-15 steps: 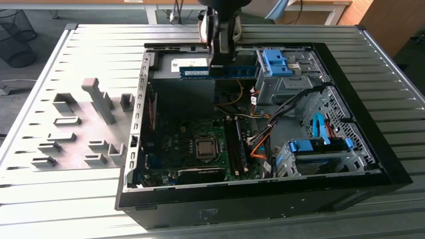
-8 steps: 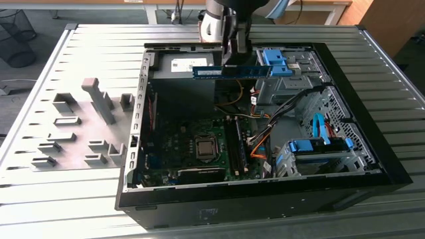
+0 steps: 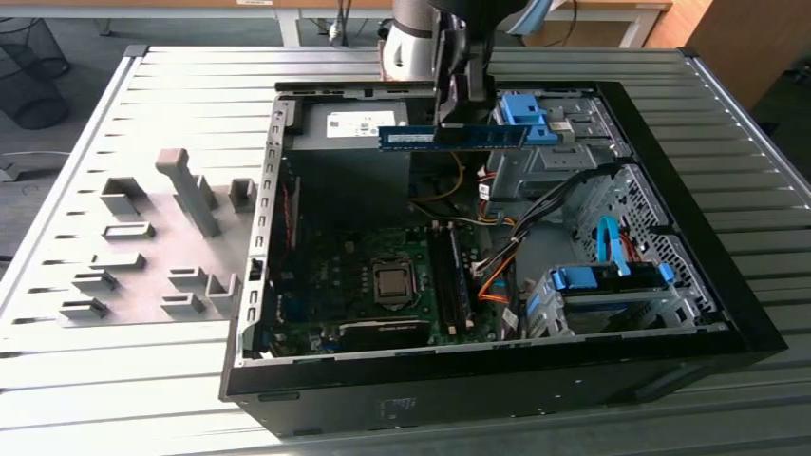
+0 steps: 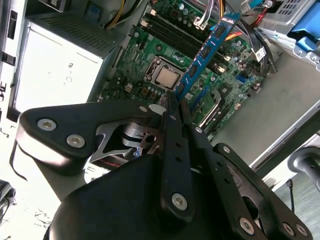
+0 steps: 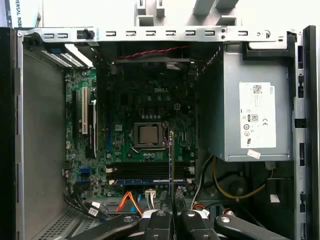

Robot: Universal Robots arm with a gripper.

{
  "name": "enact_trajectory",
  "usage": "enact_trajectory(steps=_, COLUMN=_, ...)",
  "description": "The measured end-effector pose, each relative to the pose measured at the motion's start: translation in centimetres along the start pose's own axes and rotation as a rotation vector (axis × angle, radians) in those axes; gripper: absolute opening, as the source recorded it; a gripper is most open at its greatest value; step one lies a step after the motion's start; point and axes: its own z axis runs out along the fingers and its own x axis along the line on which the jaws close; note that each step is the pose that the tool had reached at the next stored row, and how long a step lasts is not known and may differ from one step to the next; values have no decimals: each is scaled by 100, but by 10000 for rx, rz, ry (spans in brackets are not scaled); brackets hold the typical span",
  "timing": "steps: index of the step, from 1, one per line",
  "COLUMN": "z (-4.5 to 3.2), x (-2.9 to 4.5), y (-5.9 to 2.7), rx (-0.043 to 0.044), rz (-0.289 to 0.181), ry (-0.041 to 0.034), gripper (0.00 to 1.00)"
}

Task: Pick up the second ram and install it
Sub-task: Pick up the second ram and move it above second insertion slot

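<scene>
Jaws clamped on the ram [image 3: 453, 137], holding it level above the motherboard [image 3: 327, 277] inside the open case [image 3: 507, 378].

The end effector [image 4: 176, 100] is matte black: two slim fingers [image 4: 174, 145], rounded linkage plates [image 4: 65, 132], silver hex screws [image 4: 179, 201] at the pivots. The arm [image 3: 408, 43] is a pale grey-white cylinder.

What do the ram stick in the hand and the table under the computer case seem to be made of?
The second ram, clamped in the hand, looks like matte blue fibreglass circuit board carrying dark, probably plastic-cased chips. The table looks like bare metal, perhaps aluminium: silvery, slotted ribs with a dull sheen.
</scene>
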Motion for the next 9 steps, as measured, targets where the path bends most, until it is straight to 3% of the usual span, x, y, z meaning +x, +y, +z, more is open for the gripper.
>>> enact_trajectory(steps=9, z=0, x=-1, y=-20, rx=0, rz=1, ry=-1, gripper=14)
